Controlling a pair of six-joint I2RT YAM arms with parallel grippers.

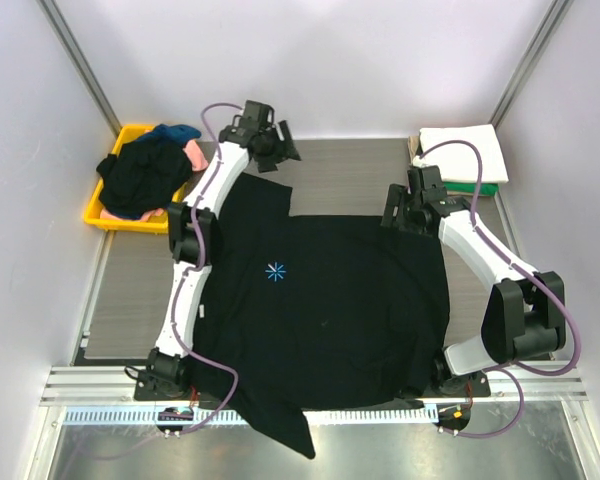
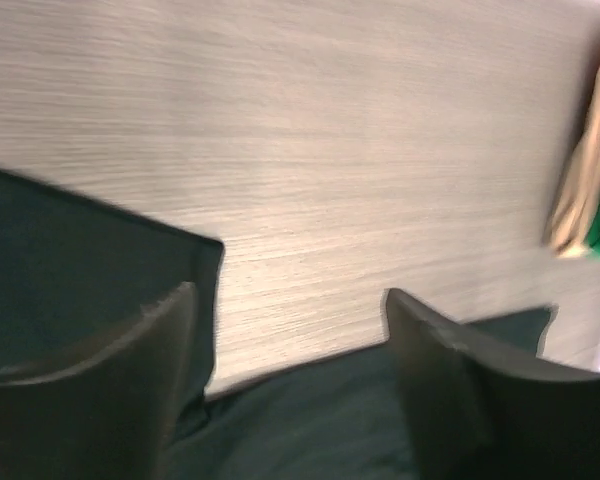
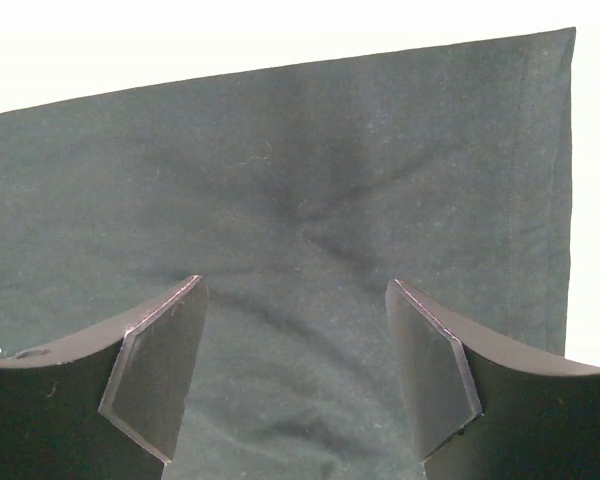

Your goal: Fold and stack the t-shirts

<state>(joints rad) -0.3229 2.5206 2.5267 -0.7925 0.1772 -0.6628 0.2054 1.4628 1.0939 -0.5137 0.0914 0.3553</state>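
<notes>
A large black t-shirt point(image 1: 330, 310) with a light-blue starburst mark point(image 1: 275, 271) lies spread flat on the table, one part hanging over the near edge. My left gripper point(image 1: 280, 145) is open and empty above the table at the shirt's far left sleeve; its wrist view shows black cloth point(image 2: 310, 420) under it. My right gripper point(image 1: 398, 212) is open and empty over the shirt's far right corner; its wrist view shows black cloth point(image 3: 300, 200) between the jaws. Folded white point(image 1: 465, 150) and green point(image 1: 488, 188) shirts are stacked at the far right.
A yellow tray point(image 1: 105, 215) at the far left holds a heap of black, blue and pink clothes point(image 1: 145, 170). Bare wood tabletop point(image 1: 350, 165) shows beyond the shirt. White walls close in both sides. A tan cloth edge point(image 2: 585, 170) shows in the left wrist view.
</notes>
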